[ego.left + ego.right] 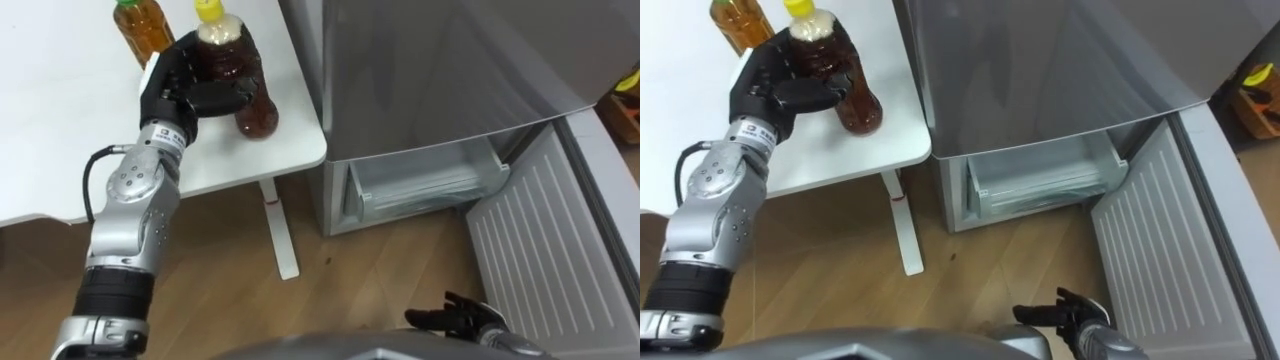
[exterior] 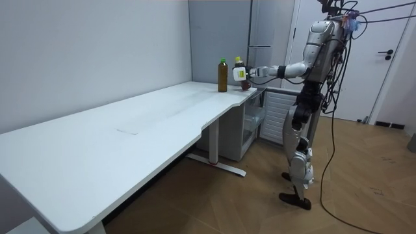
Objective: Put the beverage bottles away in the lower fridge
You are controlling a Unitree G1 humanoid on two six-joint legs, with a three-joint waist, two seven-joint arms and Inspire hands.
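Observation:
A brown drink bottle with a yellow cap [image 1: 240, 75] [image 1: 840, 70] stands near the corner of the white table [image 1: 60, 120], and my left hand [image 1: 195, 80] [image 1: 785, 85] is closing on it, fingers curled round its body. A second bottle with a green cap [image 1: 143, 27] [image 1: 737, 18] stands just behind and to the left. In the room view the yellow-capped bottle [image 2: 242, 77] is at the table's far end beside the green-capped bottle [image 2: 222, 75]. My right hand [image 1: 455, 320] [image 1: 1065, 317] hangs low, fingers relaxed. The lower fridge drawer [image 1: 425, 185] is open.
The grey fridge [image 1: 430, 70] stands right of the table; its lower door [image 1: 545, 250] is swung open to the right over the wooden floor. A white table leg [image 1: 280, 230] stands between table and fridge. I stand at the table's corner, facing the fridge.

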